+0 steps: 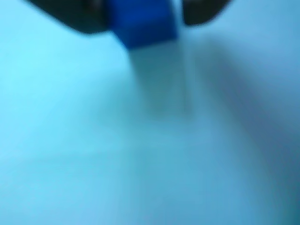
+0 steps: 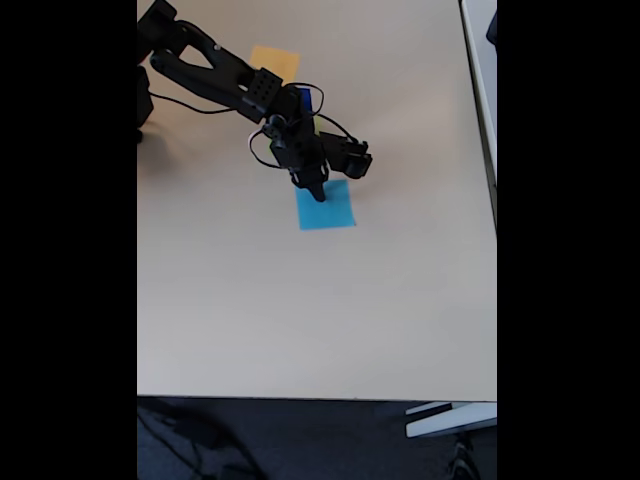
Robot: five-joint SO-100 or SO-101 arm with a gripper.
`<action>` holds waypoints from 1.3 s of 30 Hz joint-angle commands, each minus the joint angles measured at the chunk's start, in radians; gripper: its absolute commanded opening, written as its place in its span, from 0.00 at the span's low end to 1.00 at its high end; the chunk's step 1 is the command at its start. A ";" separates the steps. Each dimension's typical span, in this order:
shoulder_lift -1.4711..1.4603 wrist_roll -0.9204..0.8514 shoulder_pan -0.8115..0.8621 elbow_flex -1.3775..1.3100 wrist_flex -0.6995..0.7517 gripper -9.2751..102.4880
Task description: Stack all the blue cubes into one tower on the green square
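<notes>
Wrist view: a blue cube (image 1: 143, 23) sits at the top of the picture between my two dark fingers (image 1: 75, 16), one on each side of it. The picture is badly blurred, but a narrow gap shows between the cube and the right finger; my jaws (image 1: 140, 18) are still closing around it and not yet shut on it. Below the cube spreads a flat light-blue surface, the light-blue square (image 1: 140, 154), and the cube's soft shadow falls on it just under the cube. I cannot tell from this view whether the cube rests on the square or hangs just above it.

In the fixed view, my black arm (image 2: 215, 75) reaches from the upper left corner across the pale desk (image 2: 300, 310) and bends down so that my jaws (image 2: 318, 192) point at the upper edge of the light-blue square (image 2: 330, 212). The cube is too small and too hidden by my fingers to make out there. A dark blue piece (image 2: 304, 100) shows on the arm above the wrist; I cannot tell what it is. Behind the arm, toward the far edge of the desk, lies an orange-yellow square (image 2: 275, 60), well apart from the light-blue one. A sliver of yellow-green (image 2: 316, 124) peeks out beside my wrist, mostly covered by the arm; it may be the green square, but I cannot be sure.
</notes>
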 commanded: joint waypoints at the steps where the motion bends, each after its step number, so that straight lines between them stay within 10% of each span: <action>1: 0.032 -0.002 0.003 -0.043 0.003 0.10; 39: 0.400 0.198 -0.189 -0.313 0.489 0.08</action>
